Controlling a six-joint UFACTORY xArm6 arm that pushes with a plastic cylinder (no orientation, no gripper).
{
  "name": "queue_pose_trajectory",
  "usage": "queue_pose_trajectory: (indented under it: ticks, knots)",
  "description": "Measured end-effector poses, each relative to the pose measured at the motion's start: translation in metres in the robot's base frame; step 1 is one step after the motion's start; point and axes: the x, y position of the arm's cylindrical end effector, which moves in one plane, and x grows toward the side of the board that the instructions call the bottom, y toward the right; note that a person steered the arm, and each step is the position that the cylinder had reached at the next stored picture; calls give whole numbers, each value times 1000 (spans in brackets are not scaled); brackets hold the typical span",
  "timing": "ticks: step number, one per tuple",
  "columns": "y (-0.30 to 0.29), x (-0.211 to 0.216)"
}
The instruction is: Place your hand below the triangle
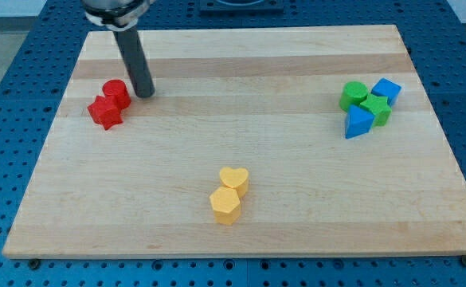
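Pale wooden boards make up the surface (pixel 240 119), which rests on a blue perforated base (pixel 25 48) that shows all around its edges. I carry no pincer, so nothing stands apart or clamped; my arm ends in a straight dark rod, and my tip (pixel 145 95) touches the wood near the view's top left. Just beside it, toward the view's left, sits a red cylinder block (pixel 117 92), and a red star-shaped block (pixel 105 112) touches that cylinder on its lower left side. My tip is close to the cylinder, though I cannot tell whether they touch.

Well apart from me, on the view's right, lies a tight cluster of four blocks. The blue triangular block (pixel 358 122) is the lowest of them, at the cluster's bottom left. Above it is a green rounded block (pixel 353 95), to its right a green block (pixel 376 108) of unclear shape, and at the top right a blue cube-like block (pixel 386 90).

Near the view's bottom centre, a yellow heart-shaped block (pixel 234 179) touches a yellow hexagonal block (pixel 225 206) just below it.
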Motion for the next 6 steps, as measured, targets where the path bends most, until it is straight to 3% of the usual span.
queue_pose_trajectory:
  ticks: [2,6]
  knots:
    - [82,9]
    - [230,126]
